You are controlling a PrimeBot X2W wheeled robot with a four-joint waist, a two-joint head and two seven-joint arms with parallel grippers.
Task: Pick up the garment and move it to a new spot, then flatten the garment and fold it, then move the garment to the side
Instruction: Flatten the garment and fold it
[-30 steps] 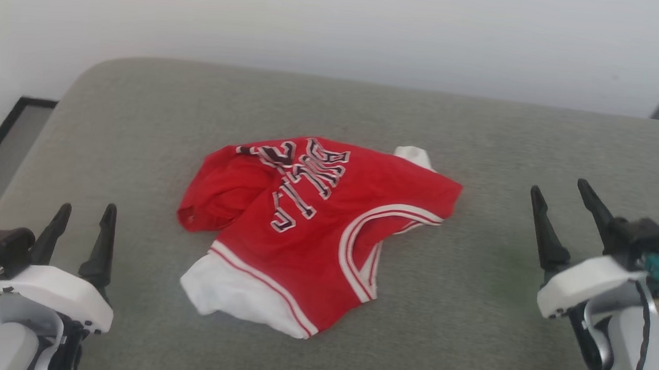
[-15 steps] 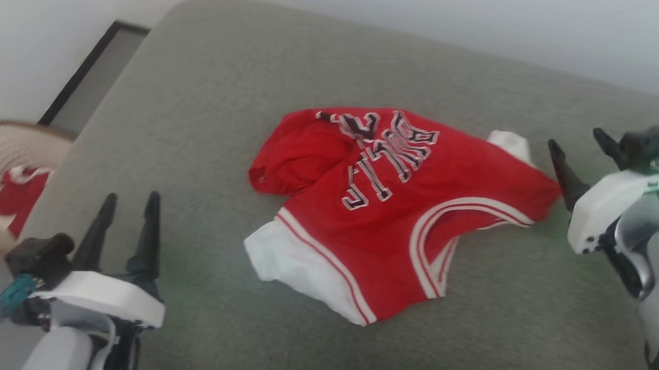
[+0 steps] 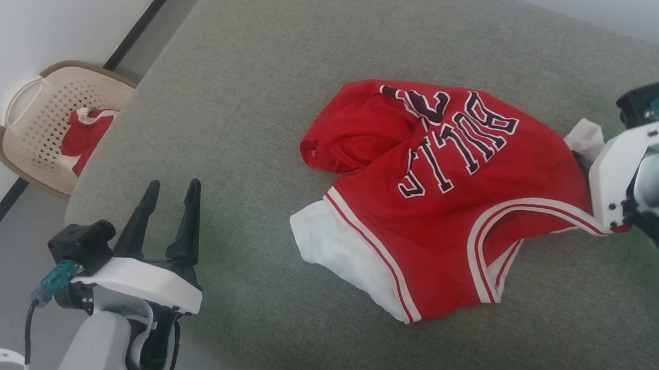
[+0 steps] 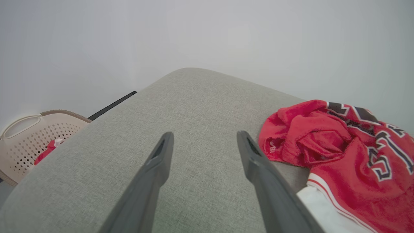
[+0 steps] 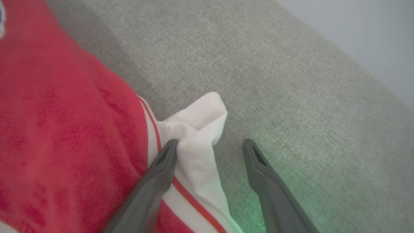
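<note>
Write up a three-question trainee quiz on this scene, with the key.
1. True or false: the left gripper is shut on the garment.
2. In the right wrist view, what lies between the open fingers of the right gripper? A. white sleeve B. chest lettering C. striped neckline
3. What stands on the floor beside the grey cushion, and what is in it?
Key: 1. False; it is open over bare cushion, apart from the garment. 2. A. 3. A beige perforated basket holding a red cloth.
</note>
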